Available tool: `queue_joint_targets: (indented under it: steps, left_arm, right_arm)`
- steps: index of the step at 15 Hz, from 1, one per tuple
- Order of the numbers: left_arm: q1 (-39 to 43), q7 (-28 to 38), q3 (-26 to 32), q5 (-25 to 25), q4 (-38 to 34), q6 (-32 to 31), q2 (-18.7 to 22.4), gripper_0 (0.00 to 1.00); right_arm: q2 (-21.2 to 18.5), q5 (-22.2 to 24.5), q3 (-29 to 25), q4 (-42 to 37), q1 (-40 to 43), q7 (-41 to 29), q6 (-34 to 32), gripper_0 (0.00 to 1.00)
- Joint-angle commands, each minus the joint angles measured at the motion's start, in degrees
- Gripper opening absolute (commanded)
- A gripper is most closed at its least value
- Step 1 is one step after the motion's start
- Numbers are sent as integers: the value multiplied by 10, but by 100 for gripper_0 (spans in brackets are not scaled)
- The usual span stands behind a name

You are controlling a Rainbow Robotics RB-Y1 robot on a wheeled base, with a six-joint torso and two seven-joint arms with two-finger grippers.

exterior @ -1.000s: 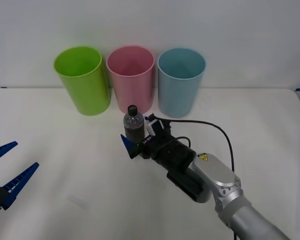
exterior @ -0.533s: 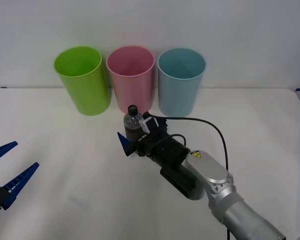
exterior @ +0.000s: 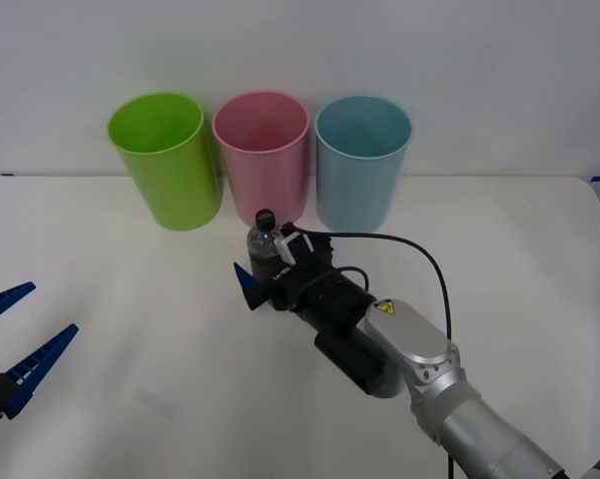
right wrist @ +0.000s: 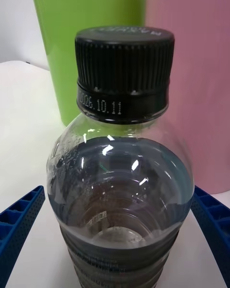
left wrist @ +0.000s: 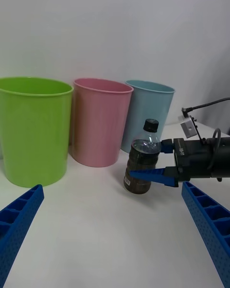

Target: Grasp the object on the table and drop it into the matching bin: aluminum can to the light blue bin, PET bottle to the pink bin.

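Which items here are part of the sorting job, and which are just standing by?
In the job:
PET bottle, upright between the right gripper's fingers
pink bin, its target
light blue bin
table

Standing by:
lime green bin
left gripper, open, idle

A lab test bench: bare white table (exterior: 100, 249), blank white wall (exterior: 479, 60).

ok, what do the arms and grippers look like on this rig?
Right arm: silver-grey link with a yellow triangular warning sticker, black wrist module, a small white tag and a looping black cable. Right gripper has blue ribbed fingers tapering to points. Left gripper has the same blue ribbed fingers on a black mount.
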Motion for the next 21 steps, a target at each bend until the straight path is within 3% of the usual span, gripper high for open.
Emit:
queue_joint_targets:
  steps: [1,2,3,4,5,14,21]
  left_arm:
    - [0,0,0,0,0,0,0,100]
    - [0,0,0,0,0,0,0,100]
    - [0,0,0,0,0,0,0,100]
    - [0,0,0,0,0,0,0,100]
    - [0,0,0,0,0,0,0,100]
    - [0,0,0,0,0,0,0,100]
    - [0,0,0,0,0,0,0,100]
  right_arm:
    - [1,0,3,0,1,-1,1,100]
    - [2,0,4,-1,0,-1,3,100]
    - [2,0,4,-1,0,-2,3,69]
    - [2,0,4,-1,0,-2,4,19]
    - [2,0,4,-1,0,-2,4,0]
    - [-12,-16,0,-19,8,-6,-29,0]
    - [-144,-76,8,-214,107,-37,-39,0]
